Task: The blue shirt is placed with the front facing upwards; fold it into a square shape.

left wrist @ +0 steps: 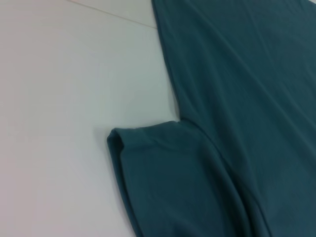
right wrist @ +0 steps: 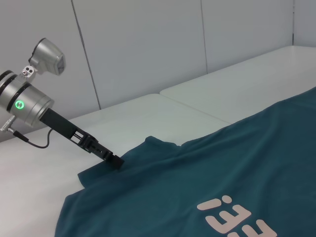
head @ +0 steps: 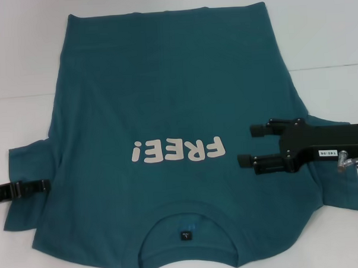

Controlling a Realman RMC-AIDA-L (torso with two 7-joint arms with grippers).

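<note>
The blue shirt (head: 166,105) lies flat, front up, on the white table (head: 21,58), its collar (head: 188,231) nearest the robot and its hem farthest, so the long axis runs straight away from the robot. Only the head view shows the whole "FREE!" print (head: 177,150), upside down from there. The left wrist view shows just a sleeve (left wrist: 163,173), part of the shirt's body and table. The left gripper (head: 41,185) reaches level to the left sleeve's edge; whether it grips cannot be told. The right gripper (head: 248,145) hovers over the right chest, fingers spread, pointing left.
</note>
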